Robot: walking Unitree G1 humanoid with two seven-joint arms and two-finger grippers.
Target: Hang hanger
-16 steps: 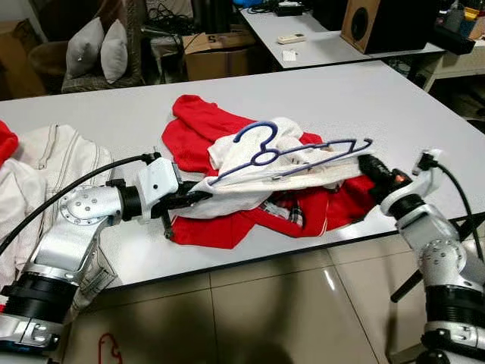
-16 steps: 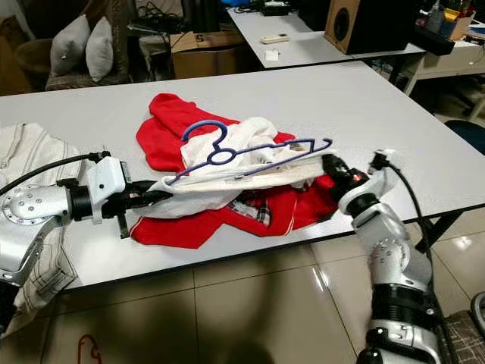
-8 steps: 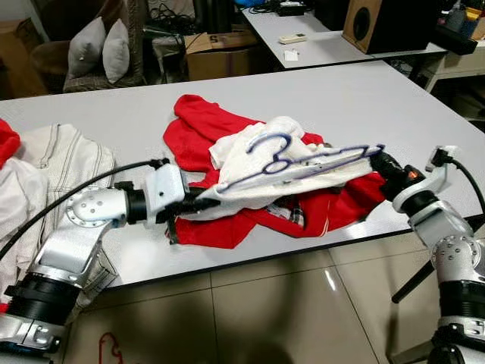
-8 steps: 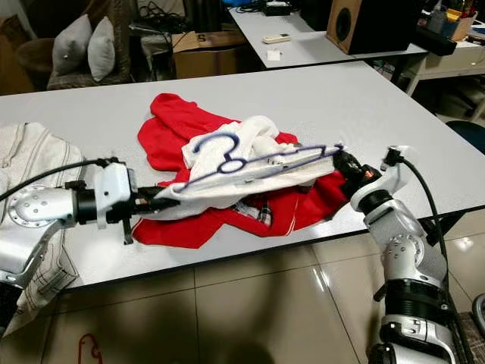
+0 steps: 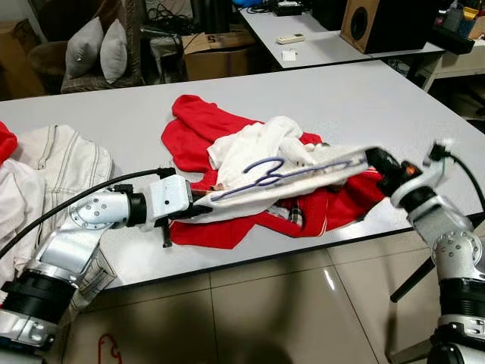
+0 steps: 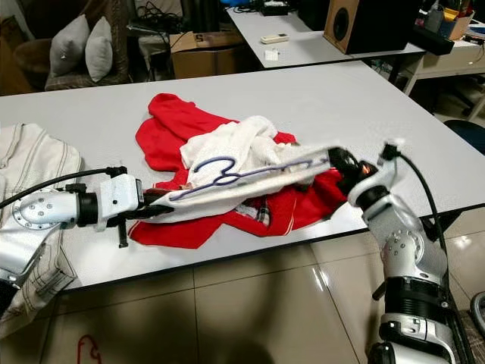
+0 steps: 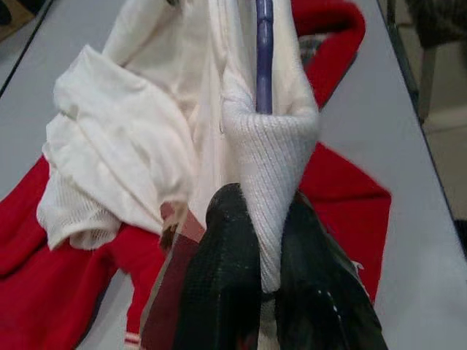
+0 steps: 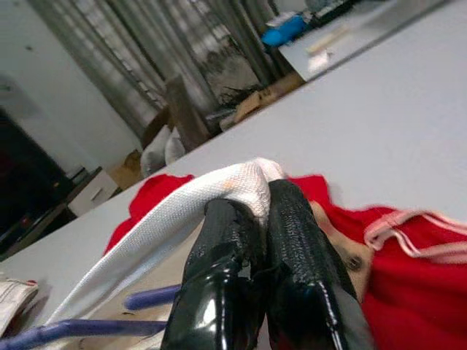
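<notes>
The thin blue plastic hanger lies near the centre of the eye views, tipped almost flat, its hook curling toward the upper left and its bar running to the right along a stretched white knitted garment. That garment is pulled taut between the two grippers, sagging slightly in the middle, with the hanger tucked into its stretched opening.

The left gripper, at the lower middle of its wrist view, has its two black fingers clamped together on one knitted end of the white garment, and the blue rod of the hanger emerges straight out of that pinched fold. In the left eye view this gripper sits left of centre, just above the table.

The right gripper has its fingers pressed tight on the other white end; in the left eye view it is at the right of centre.

Under the stretched garment lies a crumpled red cloth spread across the middle of the pale grey table, with a checked lining showing near the front edge. A bundled cream jacket lies at the left edge. Behind, in the upper part of the frame, stand a second table with a wooden speaker box and a chair with grey cushions.
</notes>
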